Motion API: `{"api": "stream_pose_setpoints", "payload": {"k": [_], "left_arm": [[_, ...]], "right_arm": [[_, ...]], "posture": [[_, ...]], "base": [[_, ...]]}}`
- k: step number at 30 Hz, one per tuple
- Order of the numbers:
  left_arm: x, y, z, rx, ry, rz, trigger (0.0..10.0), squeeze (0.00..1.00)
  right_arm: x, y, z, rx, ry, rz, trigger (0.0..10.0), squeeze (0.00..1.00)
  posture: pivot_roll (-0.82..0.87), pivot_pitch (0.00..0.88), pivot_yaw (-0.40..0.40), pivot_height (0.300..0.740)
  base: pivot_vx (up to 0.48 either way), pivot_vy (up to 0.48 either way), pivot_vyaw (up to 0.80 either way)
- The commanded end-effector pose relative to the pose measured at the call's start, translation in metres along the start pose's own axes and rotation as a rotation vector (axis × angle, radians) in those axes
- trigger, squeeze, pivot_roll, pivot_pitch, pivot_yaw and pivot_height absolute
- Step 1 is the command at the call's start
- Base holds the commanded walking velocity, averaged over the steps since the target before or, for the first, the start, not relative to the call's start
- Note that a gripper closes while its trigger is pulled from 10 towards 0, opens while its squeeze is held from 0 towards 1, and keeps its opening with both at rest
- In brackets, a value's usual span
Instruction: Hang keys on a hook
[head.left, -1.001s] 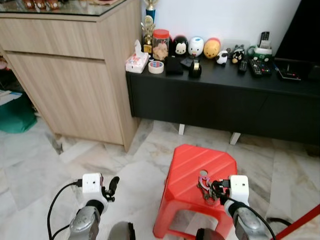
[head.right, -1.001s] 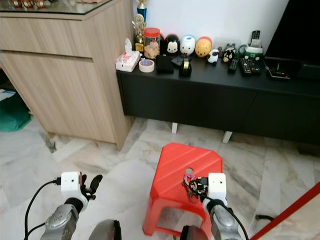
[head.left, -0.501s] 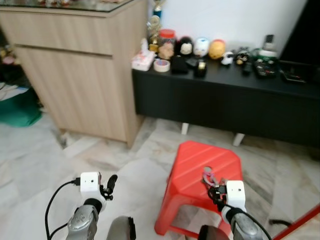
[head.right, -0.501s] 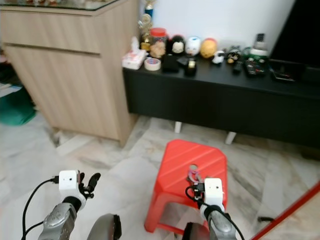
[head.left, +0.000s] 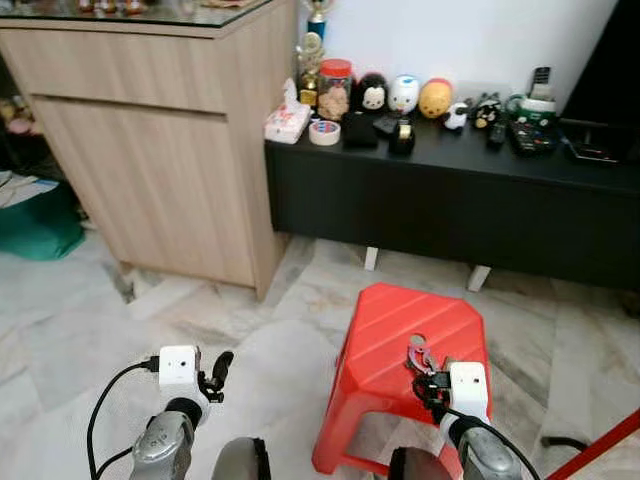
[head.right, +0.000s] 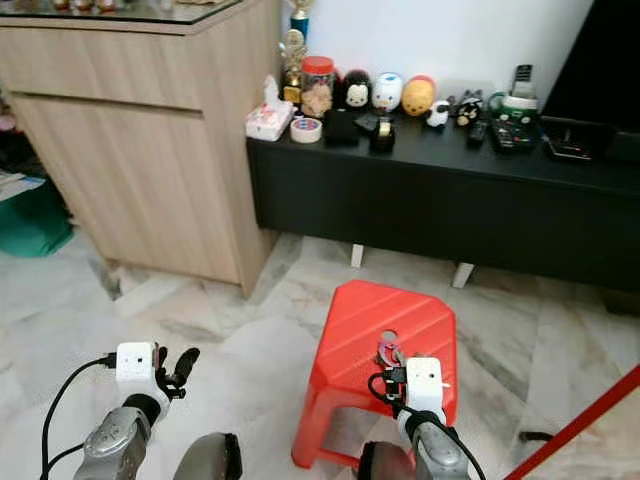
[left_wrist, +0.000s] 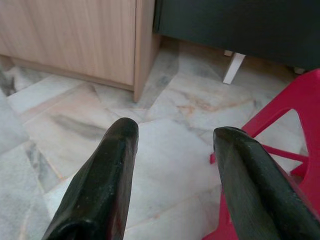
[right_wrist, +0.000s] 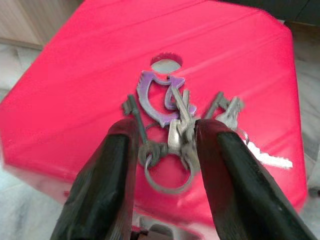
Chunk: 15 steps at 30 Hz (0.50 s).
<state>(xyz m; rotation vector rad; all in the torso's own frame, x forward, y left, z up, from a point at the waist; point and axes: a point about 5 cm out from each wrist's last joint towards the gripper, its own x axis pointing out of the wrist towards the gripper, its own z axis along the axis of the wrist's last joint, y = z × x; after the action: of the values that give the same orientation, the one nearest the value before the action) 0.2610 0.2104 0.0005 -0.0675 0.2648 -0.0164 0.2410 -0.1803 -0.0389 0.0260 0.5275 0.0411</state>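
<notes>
The right gripper (right_wrist: 162, 145) is hovering low over the red stool (head.left: 385, 335), its two black fingers (right_wrist: 107, 170) standing open over a bunch of keys (right_wrist: 175, 125); the key rings are showing loose in the gap while a purple clip (right_wrist: 155, 95) and several silver keys are fanning out past the fingertips, just beside the round hole (right_wrist: 166, 64) in the stool's top. The keys are resting on the red seat. In the head views the same bunch (head.left: 418, 358) is showing at the near part of the seat, just ahead of the white wrist camera block (head.left: 467, 390). The left gripper (left_wrist: 172, 150) is hanging idle out to the left of the stool over the marble floor (head.left: 90, 320), its fingers spread apart and holding nothing. Beyond the stool a black low cabinet (head.left: 450, 200) is standing against the wall, carrying a row of small things: a tissue box (head.left: 286, 122), a roll of tape (head.left: 324, 132), a jar with a red lid (head.left: 334, 88), round figurines (head.left: 404, 94) and remote controls (head.left: 527, 135). A light wooden cabinet (head.left: 150, 140) is standing to the left of it, touching its end
</notes>
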Motion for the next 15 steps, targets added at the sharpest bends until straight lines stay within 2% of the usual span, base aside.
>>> {"api": "stream_pose_setpoints", "payload": {"k": [1,8,15], "left_arm": [[-0.0015,0.0035,-0.0007,0.014,0.006,0.005,10.0,0.00],[-0.0016,0.0043,-0.0009,0.020,0.011,0.008,10.0,0.00],[-0.0009,0.0042,-0.0006,0.019,0.013,0.010,10.0,0.00]], "right_arm": [[0.0017,0.0012,0.0026,0.002,-0.002,0.001,10.0,0.00],[0.0013,0.0022,0.0013,0.001,0.002,0.002,10.0,0.00],[0.0006,0.0030,-0.0008,0.000,0.013,0.013,10.0,0.00]], "posture": [[0.03,0.000,-0.048,0.600],[0.03,0.000,-0.046,0.600],[0.03,0.000,-0.044,0.600]], "base": [[0.326,0.000,0.00],[0.313,0.000,0.00],[0.000,0.000,0.00]]}}
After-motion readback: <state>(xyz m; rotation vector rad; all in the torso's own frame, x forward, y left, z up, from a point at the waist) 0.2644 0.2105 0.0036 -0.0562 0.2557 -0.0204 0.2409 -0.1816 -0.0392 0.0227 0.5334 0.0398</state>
